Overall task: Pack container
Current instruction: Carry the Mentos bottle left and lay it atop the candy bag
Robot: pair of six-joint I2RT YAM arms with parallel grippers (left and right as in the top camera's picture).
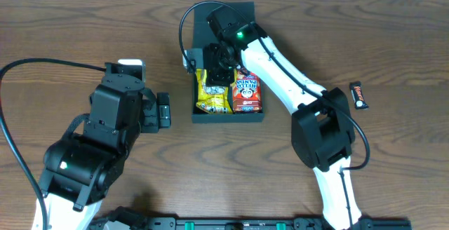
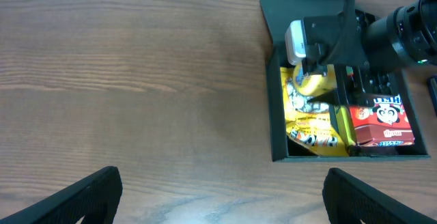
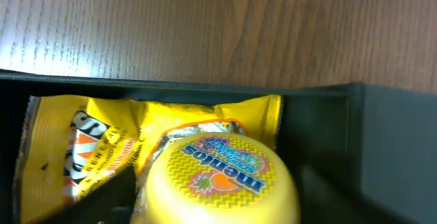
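Observation:
The black container [image 1: 203,116] sits at the table's upper middle with its flap lid [image 1: 242,11] open at the far side. It holds a yellow snack bag [image 1: 212,95] and a red snack carton [image 1: 246,93]. My right gripper [image 1: 220,67] reaches down into the container and is shut on a yellow Mentos tub [image 3: 218,176], just above the yellow bag [image 3: 75,149]. The container [image 2: 276,118], bag [image 2: 311,125] and carton [image 2: 382,118] also show in the left wrist view. My left gripper [image 2: 222,197] is open and empty over bare table, left of the container.
A dark candy bar [image 1: 359,95] lies on the table right of the right arm. The left arm [image 1: 105,139] fills the lower left. The wooden table [image 1: 393,34] extends around the container.

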